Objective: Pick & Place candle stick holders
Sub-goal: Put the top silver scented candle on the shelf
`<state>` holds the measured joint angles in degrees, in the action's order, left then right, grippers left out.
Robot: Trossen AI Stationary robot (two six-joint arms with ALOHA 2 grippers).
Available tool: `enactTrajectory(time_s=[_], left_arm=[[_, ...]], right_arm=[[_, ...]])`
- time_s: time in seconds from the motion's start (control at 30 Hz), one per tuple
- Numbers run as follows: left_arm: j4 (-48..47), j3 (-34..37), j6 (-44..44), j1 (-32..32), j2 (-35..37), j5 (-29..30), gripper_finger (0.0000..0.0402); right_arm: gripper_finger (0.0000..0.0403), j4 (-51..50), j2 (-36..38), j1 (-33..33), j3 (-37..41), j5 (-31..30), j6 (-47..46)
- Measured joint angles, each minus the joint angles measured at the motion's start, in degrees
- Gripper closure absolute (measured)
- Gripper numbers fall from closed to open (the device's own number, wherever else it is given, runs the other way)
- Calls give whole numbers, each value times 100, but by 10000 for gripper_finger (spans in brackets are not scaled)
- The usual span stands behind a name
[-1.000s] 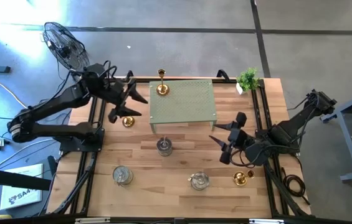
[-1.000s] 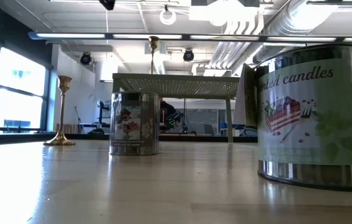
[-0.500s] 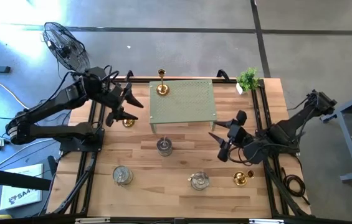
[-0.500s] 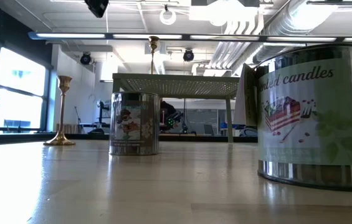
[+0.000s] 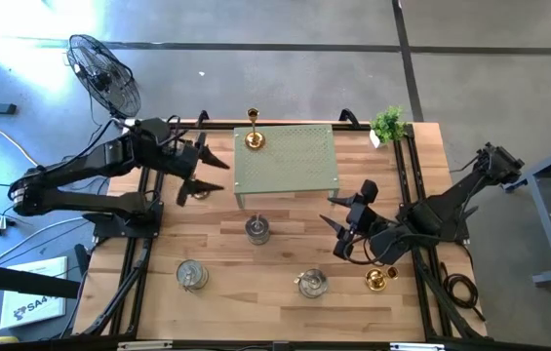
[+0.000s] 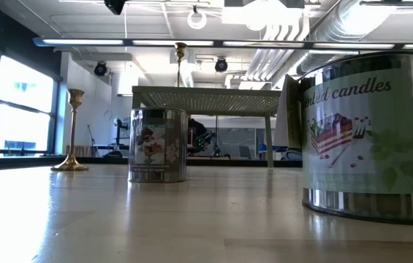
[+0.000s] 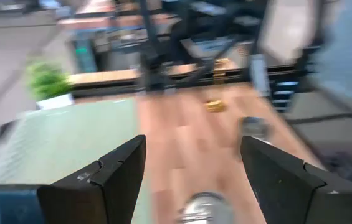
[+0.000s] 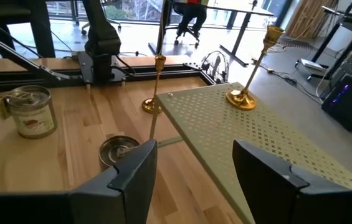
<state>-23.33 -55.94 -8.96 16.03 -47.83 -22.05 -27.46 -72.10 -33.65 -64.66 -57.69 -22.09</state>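
One gold candle stick holder (image 5: 253,139) stands by its round base on the green perforated stand (image 5: 290,161). A second (image 8: 154,87) stands on the table at the stand's left. A third (image 5: 379,280) is at the near right. Three silvery cylindrical holders (image 5: 256,229) (image 5: 192,275) (image 5: 312,283) stand on the wood. My left gripper (image 5: 205,175) hovers open above the second gold holder, at the stand's left side. My right gripper (image 5: 341,232) hangs open above the table, right of the middle silvery holder. Neither gripper holds anything.
A small green potted plant (image 5: 388,124) stands at the far right corner. Black rails (image 5: 407,185) run along both table sides. Bare wood lies between the stand and the near row of holders. A fan (image 5: 104,73) stands on the floor at the far left.
My left gripper has come down a little and turned about, staying open above the gold holder beside the stand. No holder has moved.
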Motion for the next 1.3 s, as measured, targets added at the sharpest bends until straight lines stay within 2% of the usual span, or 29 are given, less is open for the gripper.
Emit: enactTrajectory(time_s=[0.1, 0.3, 0.5, 0.63, 0.87, 1.13, 1.3], left_arm=[[0, 2, -104, -272, 0, 620, 144], [-2, 2, -430, -725, 0, 1122, 144], [-31, 2, -434, -781, 0, 1769, 144], [-35, 2, -605, -782, 0, 1809, 144], [-178, 2, -618, -782, 0, 1503, 144], [-365, 2, -268, -780, 0, 2195, 144], [-413, 2, -261, -780, 0, 2288, 144]], right_arm=[[199, 1, 2, -2, 0, 23, 0], [199, 2, 0, -17, 0, 123, -17], [199, 4, 1, -17, 0, 233, -44], [199, 6, 0, -17, 0, 266, -44], [199, 43, 1, -17, 0, 264, -44], [199, 80, 2, -17, 0, 276, -44], [199, 83, 2, -17, 0, 275, -44]])
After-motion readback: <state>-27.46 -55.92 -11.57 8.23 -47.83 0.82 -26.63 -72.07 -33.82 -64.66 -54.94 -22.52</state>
